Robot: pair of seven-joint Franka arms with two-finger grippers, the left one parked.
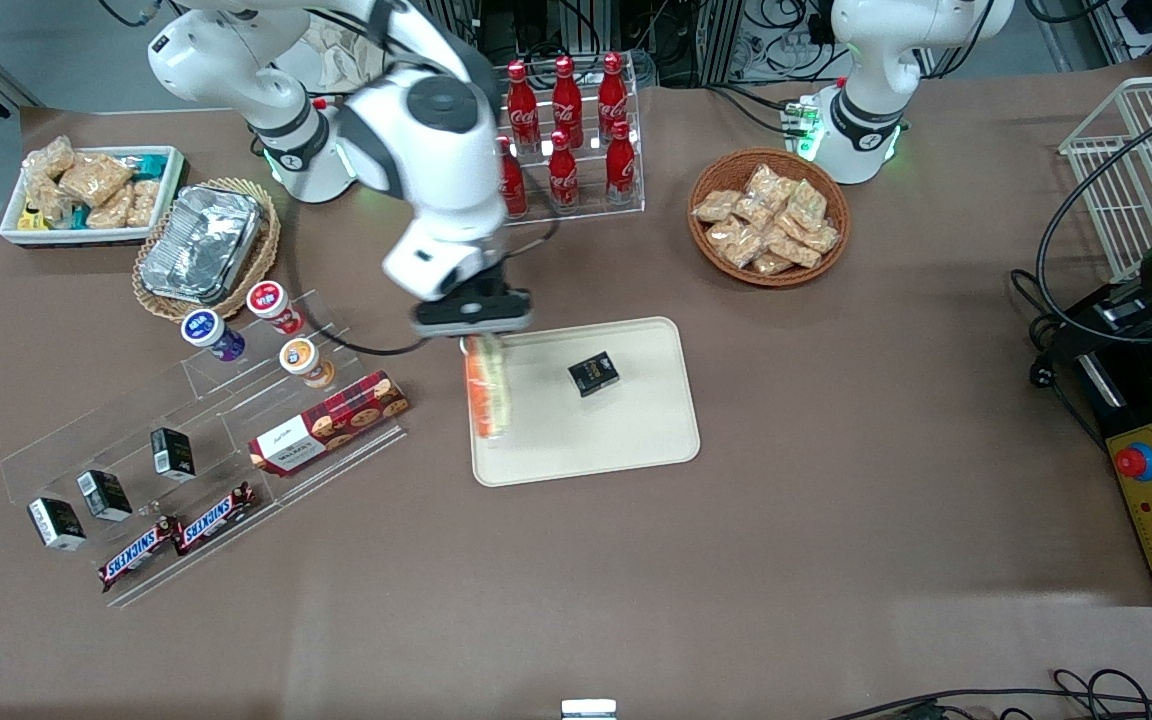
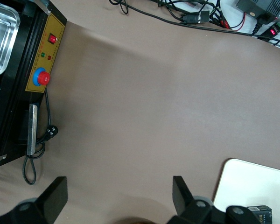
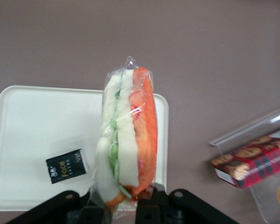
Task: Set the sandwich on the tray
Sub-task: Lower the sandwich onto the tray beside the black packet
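Brown table (image 1: 836, 450), cables at edges. Gripper (image 1: 473, 335) clamped one sandwich (image 1: 488, 385) above tray (image 1: 626, 440) edge; one black packet (image 1: 593, 374) on tray. Six cola bottles (image 1: 566, 130), two Snickers bars (image 1: 176, 535).

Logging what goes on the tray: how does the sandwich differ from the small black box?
The sandwich is a long pale wedge in clear wrap, standing on edge, held by the gripper; the black box is small, dark and lies flat and free. The sandwich is over the tray's edge; the box sits mid-tray.
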